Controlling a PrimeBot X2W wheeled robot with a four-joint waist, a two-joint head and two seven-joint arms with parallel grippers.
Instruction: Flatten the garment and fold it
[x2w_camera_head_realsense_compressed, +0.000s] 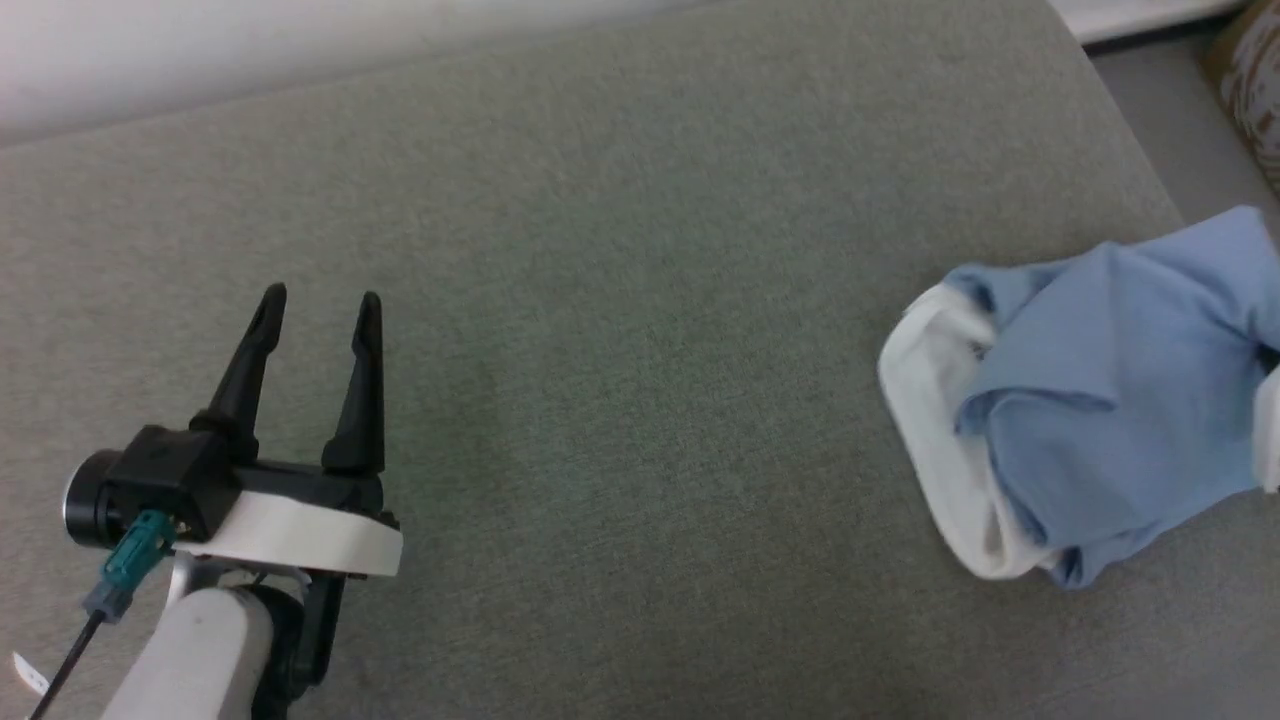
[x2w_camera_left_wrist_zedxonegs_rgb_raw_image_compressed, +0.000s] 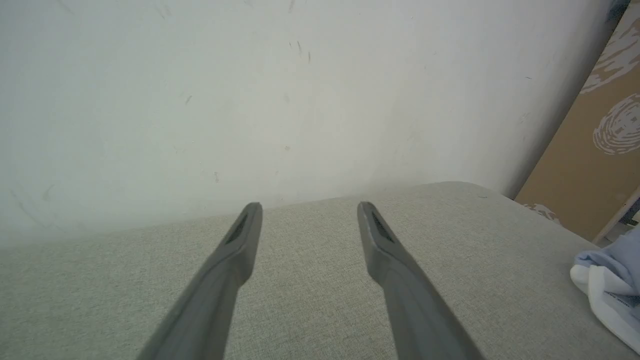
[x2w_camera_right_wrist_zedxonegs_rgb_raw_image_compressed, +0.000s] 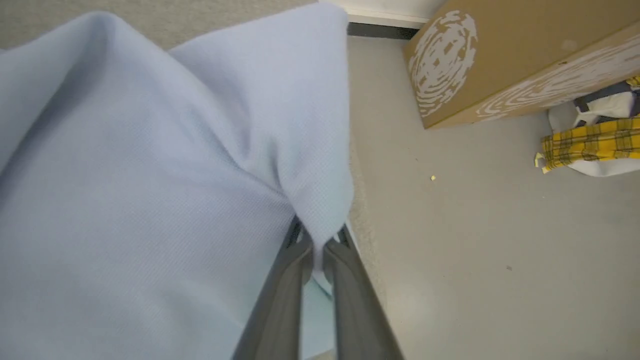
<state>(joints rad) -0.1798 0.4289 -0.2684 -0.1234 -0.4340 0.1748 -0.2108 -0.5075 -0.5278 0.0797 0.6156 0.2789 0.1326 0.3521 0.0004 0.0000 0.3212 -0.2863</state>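
- Light-blue knit polo shirt (x2w_camera_head_realsense_compressed: 1110, 390), white collar (x2w_camera_head_realsense_compressed: 935, 440) showing, lies crumpled at the grey cushion's (x2w_camera_head_realsense_compressed: 640, 300) right edge.
- Right gripper (x2w_camera_right_wrist_zedxonegs_rgb_raw_image_compressed: 319, 246) pinches a fold of it at that edge.
- Left gripper (x2w_camera_head_realsense_compressed: 321, 295), fingers spread, is over the cushion's left part, well apart from the shirt.
- Right wrist view adds the floor (x2w_camera_right_wrist_zedxonegs_rgb_raw_image_compressed: 475, 225) beside the cushion, with a printed cardboard box (x2w_camera_right_wrist_zedxonegs_rgb_raw_image_compressed: 500, 60), contents hidden, and yellow plaid cloth (x2w_camera_right_wrist_zedxonegs_rgb_raw_image_compressed: 585, 145).

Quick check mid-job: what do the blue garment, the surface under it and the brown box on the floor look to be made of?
The garment looks like a soft matte knit, possibly cotton piqué: fine pitted texture, limp folds. The surface looks like grey-green woven upholstery, matte, with a coarse flecked weave. The box is probably cardboard: plain brown, matte, with white printed swirls.
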